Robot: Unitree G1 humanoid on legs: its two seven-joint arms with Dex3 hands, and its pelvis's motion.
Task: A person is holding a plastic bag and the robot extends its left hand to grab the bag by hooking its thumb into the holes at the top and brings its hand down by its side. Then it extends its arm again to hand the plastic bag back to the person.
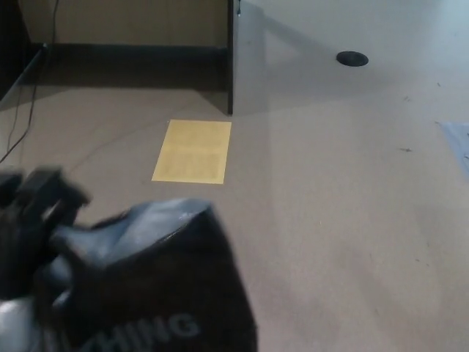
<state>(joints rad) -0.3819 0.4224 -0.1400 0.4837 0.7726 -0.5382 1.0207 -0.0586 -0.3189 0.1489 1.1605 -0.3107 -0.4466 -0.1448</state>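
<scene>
Tan carpeted floor (330,220), plain and evenly lit at right, shadowed toward the far wall. Flat on it, left of centre — a yellow rectangular sheet (192,152), faintly creased across its middle. Farther back at right, a small dark round disc (352,59) set in the surface. Along the left edge, thin cables (22,128) trailing toward the near side. At the right border — the corner of a pale blue sheet (458,143), lying flat, mostly cut off.

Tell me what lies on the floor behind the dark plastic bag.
Behind the dark plastic bag, held in the left hand, a yellow rectangular sheet lies on the beige floor. The floor beneath the bag is covered.
</scene>
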